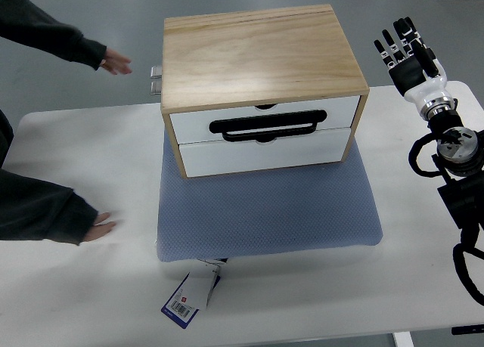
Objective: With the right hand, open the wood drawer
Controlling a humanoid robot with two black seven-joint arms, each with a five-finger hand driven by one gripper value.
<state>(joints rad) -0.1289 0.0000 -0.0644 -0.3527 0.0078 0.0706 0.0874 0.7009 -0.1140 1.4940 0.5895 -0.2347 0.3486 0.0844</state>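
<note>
A light wooden drawer box (261, 56) stands on a blue-grey mat (265, 211) in the middle of the white table (76, 286). It has two white drawer fronts, both shut; the upper one (265, 119) carries a black handle (268, 125), the lower one (265, 154) sits under it. My right hand (401, 48) is raised at the right of the box, apart from it, fingers spread and holding nothing. Its arm (454, 150) runs down the right edge. No left robot arm shows.
A person's hand (115, 61) in a dark sleeve reaches toward the box's left side from the upper left. A person's other hand (98, 228) rests on the table at the left. A tag (190, 295) lies at the mat's front edge.
</note>
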